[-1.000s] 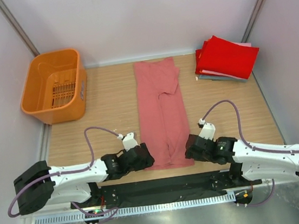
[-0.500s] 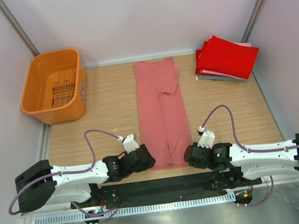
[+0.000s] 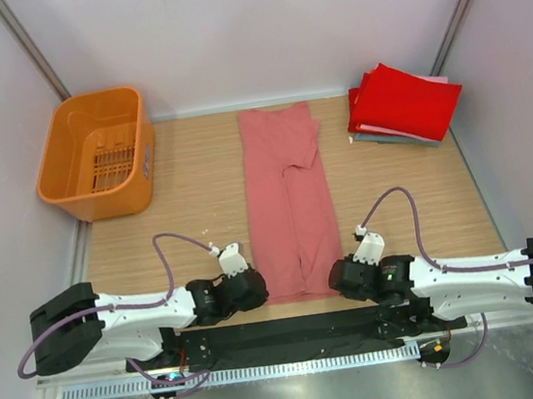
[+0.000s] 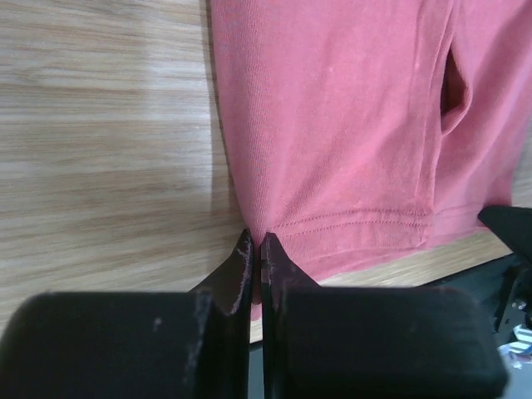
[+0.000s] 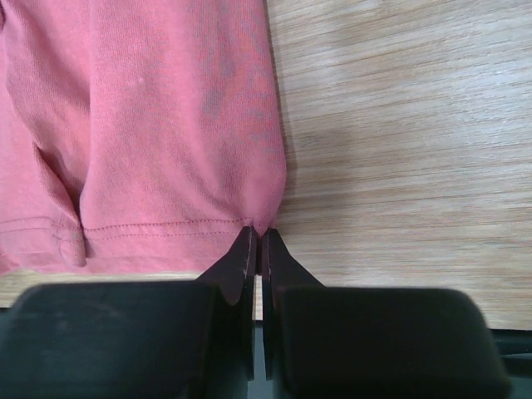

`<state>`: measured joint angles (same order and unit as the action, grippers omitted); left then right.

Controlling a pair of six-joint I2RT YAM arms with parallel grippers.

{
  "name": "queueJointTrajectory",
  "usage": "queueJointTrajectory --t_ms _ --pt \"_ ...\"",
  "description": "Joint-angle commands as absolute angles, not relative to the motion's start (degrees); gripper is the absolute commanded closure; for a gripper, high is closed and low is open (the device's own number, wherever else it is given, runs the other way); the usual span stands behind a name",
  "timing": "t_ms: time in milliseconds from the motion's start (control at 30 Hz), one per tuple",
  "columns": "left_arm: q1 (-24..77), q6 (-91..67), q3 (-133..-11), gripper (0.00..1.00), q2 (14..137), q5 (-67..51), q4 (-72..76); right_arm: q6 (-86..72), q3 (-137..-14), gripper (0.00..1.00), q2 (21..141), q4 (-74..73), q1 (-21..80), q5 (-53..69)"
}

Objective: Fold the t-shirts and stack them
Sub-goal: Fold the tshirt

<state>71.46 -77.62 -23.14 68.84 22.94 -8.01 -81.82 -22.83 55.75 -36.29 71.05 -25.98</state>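
At the near end of the salmon-pink shirt, the left gripper is closed tight on the left corner of its hem, and the right gripper is closed the same way on the right corner. A little cloth is pinched between each pair of jaws. The step in hand looks like the lengthwise fold. The next move calls for both corners to rise together and travel evenly toward the shirt's far end, so the hem lands square and no slack bunches. The shirt lies flat on the worktop as a long narrow strip, its sides already turned in, with a stitched hem and one loose flap near its far end. Beyond it to the right sits a folded stack topped by the red shirt; beyond it to the left stands the orange basket.
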Motion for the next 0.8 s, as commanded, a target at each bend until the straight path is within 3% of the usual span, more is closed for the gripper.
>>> queueJointTrajectory --t_ms 0,533,767 --pt "73.0 -78.8 -25.2 1.0 69.3 25.7 -16.5 -83.1 -22.9 0.99 54.8 -38.1 72.0 -28.1" --pt "79.4 -81.6 -44.0 1.0 67.6 34.3 -47.1 -83.4 -40.2 0.99 56.2 -52.0 78.9 -39.7" --pt "77.6 -78.6 -49.0 0.99 65.0 37.4 -53.7 -72.4 -46.2 0.99 57.7 -49.8 70.5 -39.6"
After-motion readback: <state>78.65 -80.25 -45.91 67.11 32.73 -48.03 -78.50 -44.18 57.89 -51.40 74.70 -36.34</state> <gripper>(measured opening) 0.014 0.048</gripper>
